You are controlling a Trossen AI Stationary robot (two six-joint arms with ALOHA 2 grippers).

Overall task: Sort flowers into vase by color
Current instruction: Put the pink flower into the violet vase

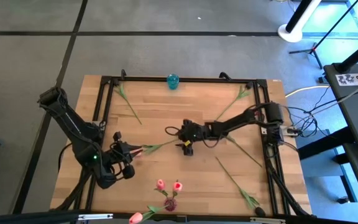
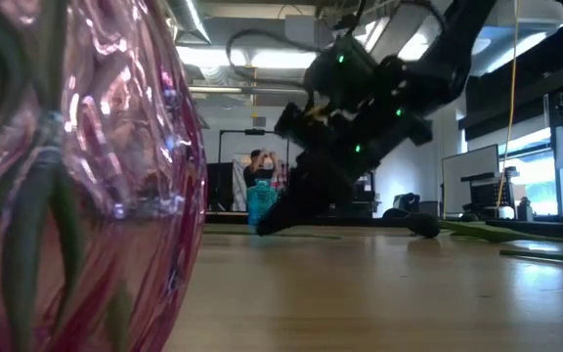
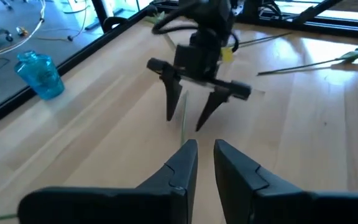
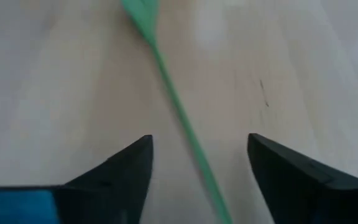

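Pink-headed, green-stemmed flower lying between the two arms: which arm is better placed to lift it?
Probably the right: the right gripper has its open fingers straddling the green stem of the flower. The left gripper is nearly closed and well above the table.

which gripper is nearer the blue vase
The right gripper. It sits open at mid-table astride a green stem, with the blue vase at the far edge beyond it. The left gripper is nearer the front left, farther from the vase.
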